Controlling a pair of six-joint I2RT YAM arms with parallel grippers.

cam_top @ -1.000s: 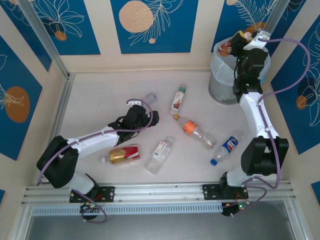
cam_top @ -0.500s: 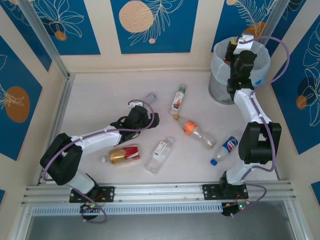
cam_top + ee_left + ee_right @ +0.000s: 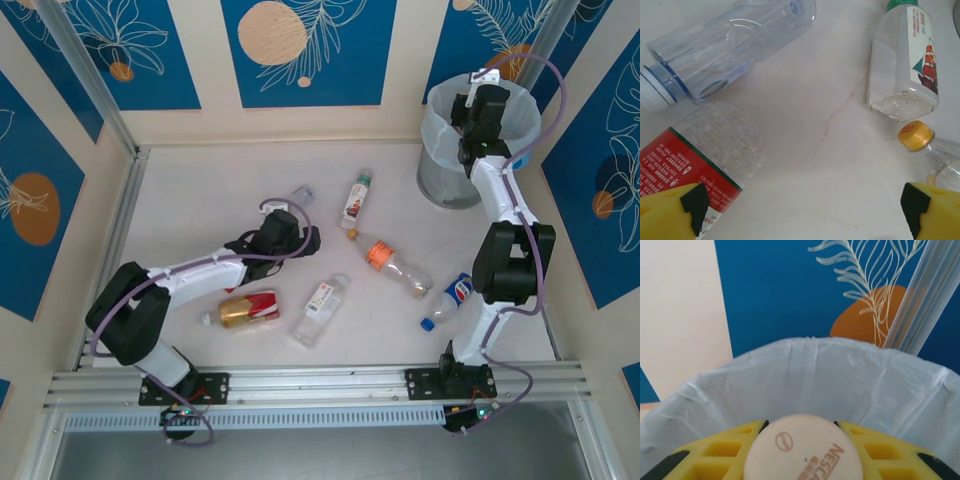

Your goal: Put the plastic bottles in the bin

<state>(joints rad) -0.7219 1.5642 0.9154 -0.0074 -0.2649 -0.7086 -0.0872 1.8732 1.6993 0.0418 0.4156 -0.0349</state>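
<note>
Over the bin (image 3: 437, 178), bag-lined with its contents hidden, the right gripper (image 3: 482, 100) has its fingers (image 3: 715, 457) clamped on a cream-capped bottle (image 3: 802, 450). Left of the bin, the top view counts six bottles (image 3: 395, 262) lying loose on the worktop (image 3: 200, 190). Farther left of the bin, the left gripper (image 3: 804, 205) fingers are apart and empty. Its wrist view adds a red-labelled bottle (image 3: 695, 155) beside one finger.

The bottle (image 3: 803, 447) in the right tool (image 3: 803, 462) is cut off below its cream end.
</note>
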